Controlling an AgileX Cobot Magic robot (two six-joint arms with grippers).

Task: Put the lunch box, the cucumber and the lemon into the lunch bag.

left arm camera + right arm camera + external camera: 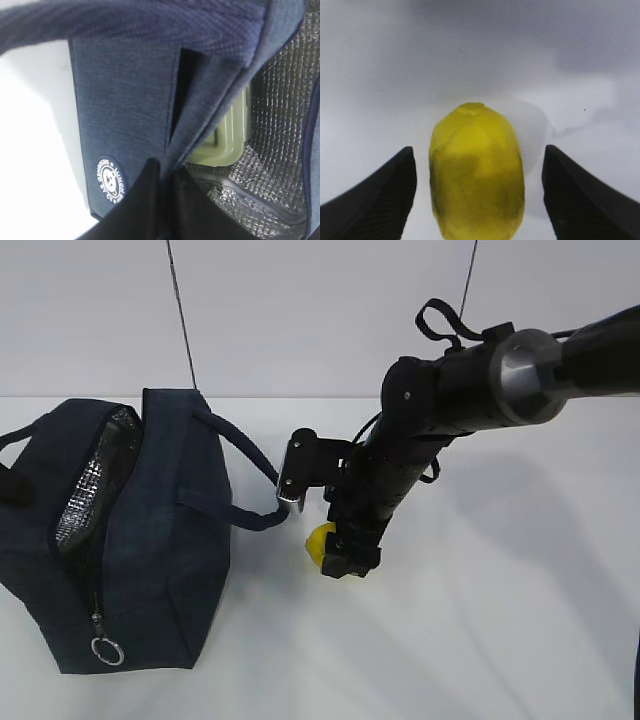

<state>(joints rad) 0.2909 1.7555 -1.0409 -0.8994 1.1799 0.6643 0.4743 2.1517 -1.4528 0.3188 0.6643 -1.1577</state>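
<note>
Sitting on the desk: lunch bag [150, 540], dark navy, over on the left side of the white desk [500, 640] in the exterior view, top unzipped and gaping, silvery lining showing through the slot.
Dangling at the near end: metal ring pull [107, 650], hanging off the bottom of the zipper line.
Looping out toward the middle: bag handle [245, 465], arching right, ending close to the right arm's camera bracket.
Pinching fabric: left end effector [165, 172], fingers pressed together on the edge of the lunch bag opening, seen only in the left wrist view, holding that flap aside.
Peeking out inside: lunch box [227, 140], sage-green lid with a clip, already lying down in the bag against the quilted silver lining.
Showing on the bag's side: round white bear logo patch [111, 180], just left of the pinched edge.
Resting on the desk: lemon [477, 170], bright yellow and lumpy, just right of the bag, outside it, lying lengthwise between the right fingers.
Hovering spread: right end effector [345, 565], fingers [382, 200] wide apart on both sides of the lemon, gaps visible on each side, not gripping it.
Hiding somewhere: cucumber, not spotting it in any view.
</note>
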